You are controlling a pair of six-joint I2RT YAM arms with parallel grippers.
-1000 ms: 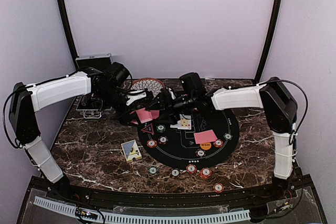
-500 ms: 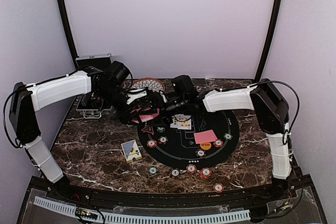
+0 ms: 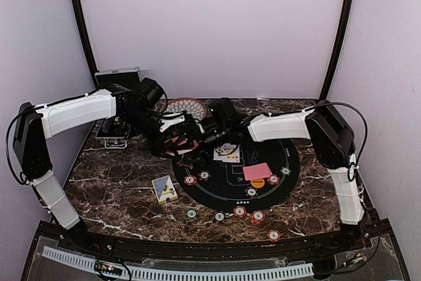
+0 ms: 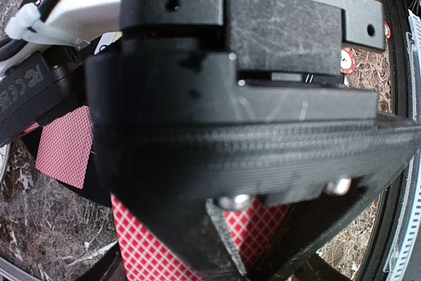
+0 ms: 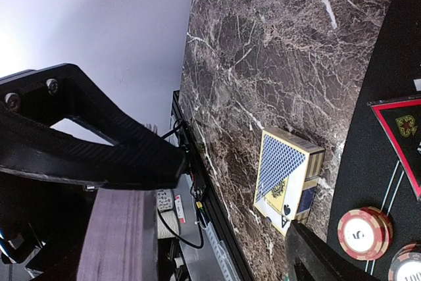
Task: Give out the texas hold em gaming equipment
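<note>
My left gripper (image 3: 177, 141) is over the far left rim of the black round mat (image 3: 279, 159), shut on red-backed cards (image 4: 141, 248). My right gripper (image 3: 198, 137) is right beside it, jaws wide open (image 5: 217, 208); a blurred mauve surface sits close to its lens. A red-backed card (image 3: 256, 172) and face-up cards (image 3: 227, 153) lie on the mat. So do the red triangle marker (image 3: 185, 162), an orange button (image 3: 257, 184) and striped chips (image 3: 190, 179). More chips (image 3: 240, 211) lie along the mat's near edge.
A blue-patterned card box (image 3: 164, 188) lies on the marble left of the mat, and shows in the right wrist view (image 5: 286, 179). The patterned round bowl (image 3: 185, 106) stands at the back. The silver-edged black case (image 3: 117, 74) stands at the back left.
My right gripper has moved left across the mat's far side until it sits against the left gripper and its cards. The left arm has barely moved.
</note>
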